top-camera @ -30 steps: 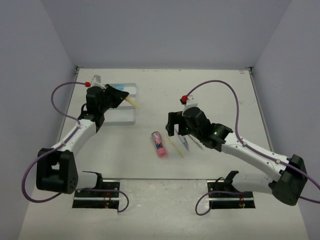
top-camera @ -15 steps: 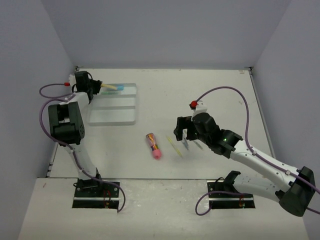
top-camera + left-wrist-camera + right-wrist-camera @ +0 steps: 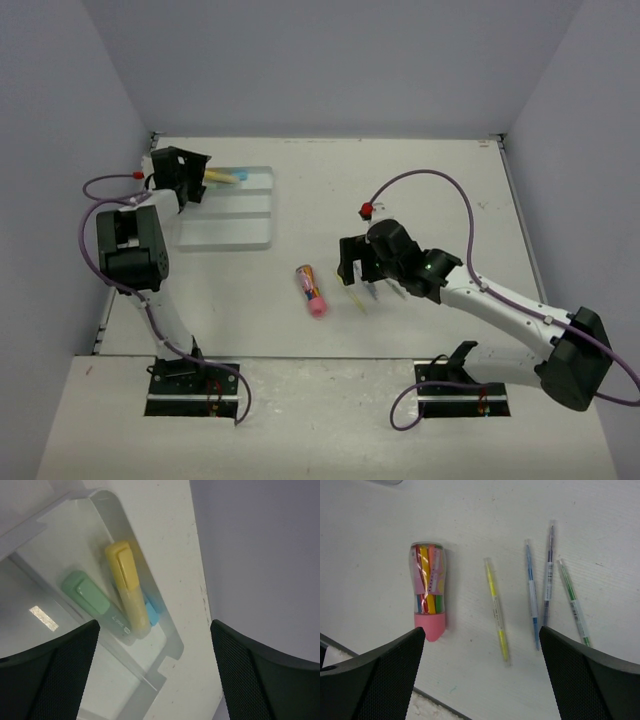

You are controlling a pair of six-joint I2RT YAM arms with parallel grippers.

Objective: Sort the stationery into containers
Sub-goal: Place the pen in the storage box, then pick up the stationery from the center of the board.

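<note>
Translucent tray (image 3: 232, 240) is lying on the desk (image 3: 420, 180), with the left end effector (image 3: 192, 168) hovering at its far-left corner. Left wrist: jaws are standing apart above yellow marker (image 3: 127, 587) and green marker (image 3: 90, 592) inside the tray. Right wrist: right end effector (image 3: 482, 630) is gaping over pink case (image 3: 429, 590) and slim pens (image 3: 532, 600) outside the tray.

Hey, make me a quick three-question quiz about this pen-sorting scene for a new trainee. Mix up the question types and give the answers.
1. True or false: the right gripper hangs open above the table.
2. How many slim pens lie beside the pink-capped tube? A two, B four, C six.
3. Which colours of marker lie in the tray?
Key: 1 true. 2 B: yellow pen, blue pen, dark pen, green pen. 3 yellow marker, green marker, blue marker.
</note>
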